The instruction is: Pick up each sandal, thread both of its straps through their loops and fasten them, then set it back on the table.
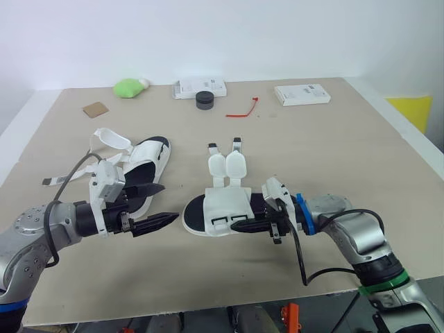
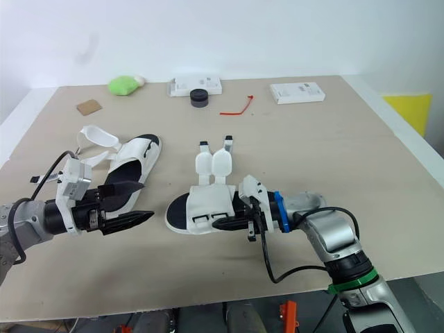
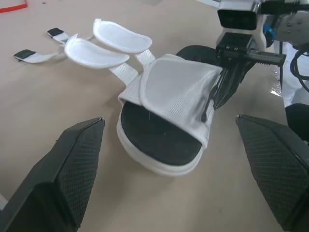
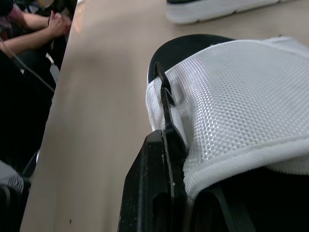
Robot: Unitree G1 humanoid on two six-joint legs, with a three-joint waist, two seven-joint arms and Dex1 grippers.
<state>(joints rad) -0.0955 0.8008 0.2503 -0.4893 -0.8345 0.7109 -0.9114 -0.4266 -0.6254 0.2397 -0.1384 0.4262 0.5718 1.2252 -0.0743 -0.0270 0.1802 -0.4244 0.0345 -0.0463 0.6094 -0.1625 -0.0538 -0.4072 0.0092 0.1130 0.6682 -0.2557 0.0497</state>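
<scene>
Two sandals lie on the table [image 1: 333,159] and neither looks fastened, so nearly all of the task remains. The left sandal [image 1: 142,170], at ten o'clock from the other, rests flat with its straps loose and trailing toward ten o'clock. The left gripper [image 1: 161,205] hovers between the pair, fingers spread wide, holding nothing. The near sandal [image 1: 225,205] sits on the wood, its two straps [image 1: 227,165] splayed toward twelve o'clock, outside their loops [image 1: 220,222]. Reaching in from four o'clock, the right gripper [image 1: 241,226] pinches the edge of the mesh upper [image 4: 231,96]. I judge this first pick-up only beginning; threading, fastening and setting down lie ahead.
</scene>
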